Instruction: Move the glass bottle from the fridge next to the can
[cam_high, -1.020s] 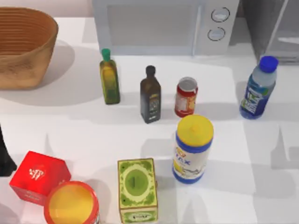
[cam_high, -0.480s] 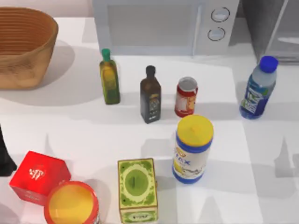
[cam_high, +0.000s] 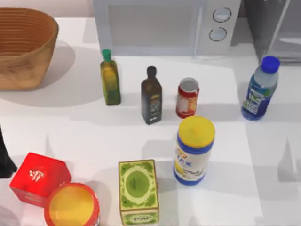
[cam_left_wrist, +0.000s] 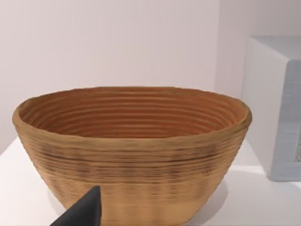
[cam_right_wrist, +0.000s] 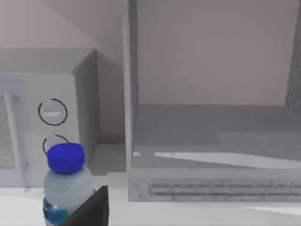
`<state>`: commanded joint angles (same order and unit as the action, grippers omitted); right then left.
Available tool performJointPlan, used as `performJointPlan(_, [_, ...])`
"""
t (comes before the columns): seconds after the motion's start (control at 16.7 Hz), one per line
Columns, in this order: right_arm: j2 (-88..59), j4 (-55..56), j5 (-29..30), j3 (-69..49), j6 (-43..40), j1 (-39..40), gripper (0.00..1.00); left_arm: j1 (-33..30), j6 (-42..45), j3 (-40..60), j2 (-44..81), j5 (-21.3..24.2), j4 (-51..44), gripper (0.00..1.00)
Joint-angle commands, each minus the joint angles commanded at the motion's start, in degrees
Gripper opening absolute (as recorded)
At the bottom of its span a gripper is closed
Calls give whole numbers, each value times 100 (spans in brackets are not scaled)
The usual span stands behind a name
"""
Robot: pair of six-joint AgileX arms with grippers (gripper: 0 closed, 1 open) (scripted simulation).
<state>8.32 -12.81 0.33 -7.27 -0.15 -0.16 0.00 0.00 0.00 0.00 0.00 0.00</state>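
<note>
The glass bottle (cam_high: 257, 89), clear bluish with a blue cap, stands upright on the table at the right, just in front of the fridge (cam_high: 275, 23). The red can (cam_high: 187, 97) stands well to its left, beside the dark brown bottle (cam_high: 151, 95). In the right wrist view the glass bottle (cam_right_wrist: 66, 188) is close, with a dark part of my right gripper (cam_right_wrist: 91, 209) beside it and the open grey fridge (cam_right_wrist: 211, 136) behind. My left arm (cam_high: 3, 157) is parked at the table's left edge; a dark part of my left gripper (cam_left_wrist: 80, 213) faces the basket.
A white microwave (cam_high: 164, 26) stands at the back. A woven basket (cam_high: 23, 47) sits back left. A yellow-green oil bottle (cam_high: 110, 77), a white-and-blue canister (cam_high: 194, 150), a green box (cam_high: 138, 190), a red box (cam_high: 40, 178) and a red tub (cam_high: 71, 206) crowd the middle and front.
Thin shadows on the table's right side have slid toward the front edge. The bottle, the can and the other things have stayed put.
</note>
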Motion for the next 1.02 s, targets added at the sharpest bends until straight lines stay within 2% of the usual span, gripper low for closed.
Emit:
performJointPlan(0.72, [3048, -5804, -32, -2496, -33, 0, 100, 0, 0, 0, 0, 0, 0, 100])
performJointPlan(1.02, [3722, -7046, -35, -3050, -50, -5, 100, 0, 0, 0, 0, 0, 0, 100])
